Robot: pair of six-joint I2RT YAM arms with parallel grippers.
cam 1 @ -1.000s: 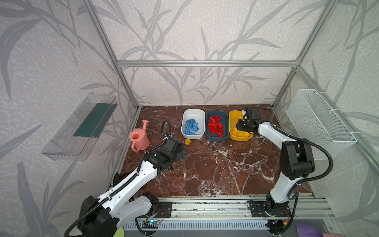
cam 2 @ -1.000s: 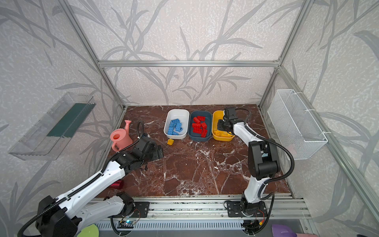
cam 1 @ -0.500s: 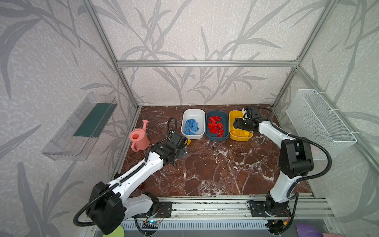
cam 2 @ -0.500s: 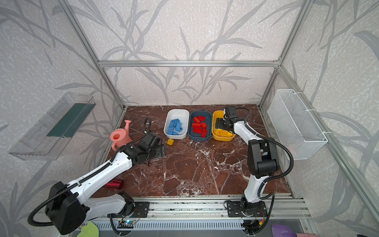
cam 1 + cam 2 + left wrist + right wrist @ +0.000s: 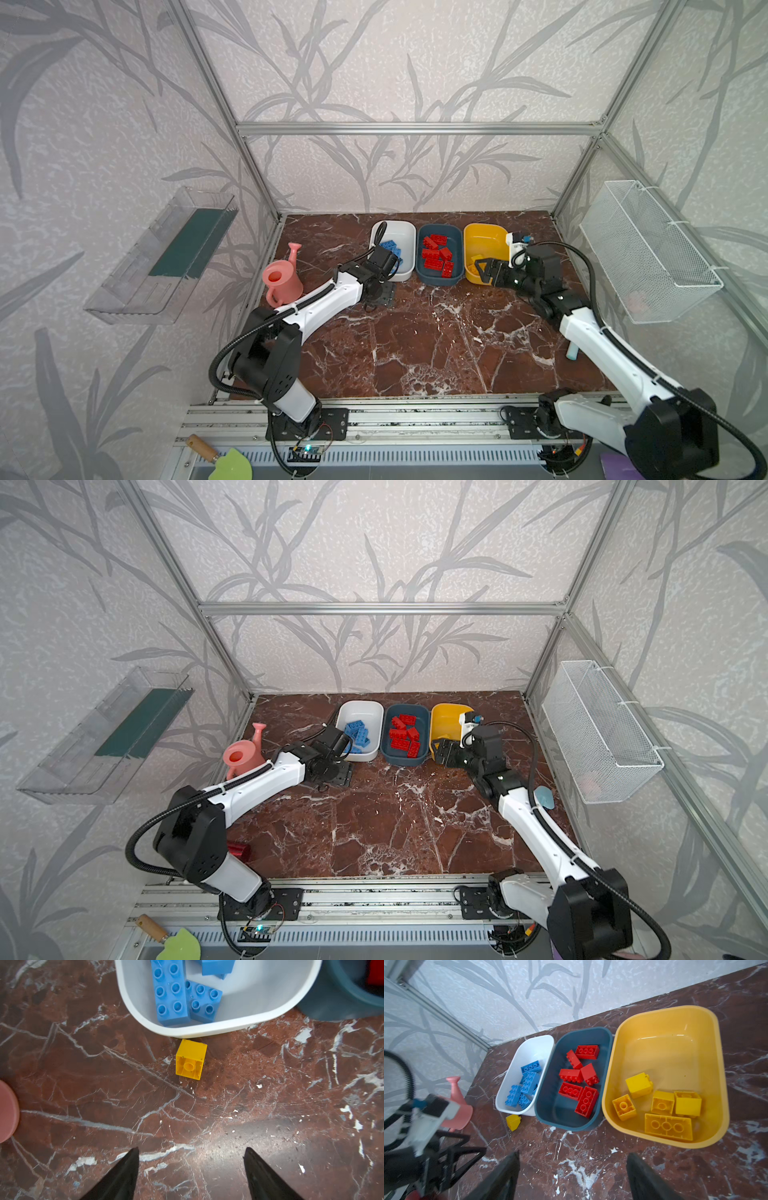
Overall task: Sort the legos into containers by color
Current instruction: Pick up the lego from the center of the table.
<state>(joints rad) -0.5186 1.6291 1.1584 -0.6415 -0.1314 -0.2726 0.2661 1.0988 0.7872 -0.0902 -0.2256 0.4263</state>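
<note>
Legos lie sorted in white tub, teal tub, yellow tub. One yellow brick lies unsorted on tabletop at white tub's 7 o'clock. Left pincer and right pincer stand spread, empty.

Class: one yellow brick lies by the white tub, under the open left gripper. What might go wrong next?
1. The yellow brick sits close to the white tub's rim; the left gripper may knock the tub.
2. It lies on its side and might twist when gripped.
3. The yellow tub stands beyond the teal tub, by the right gripper; arms may clash.
</note>
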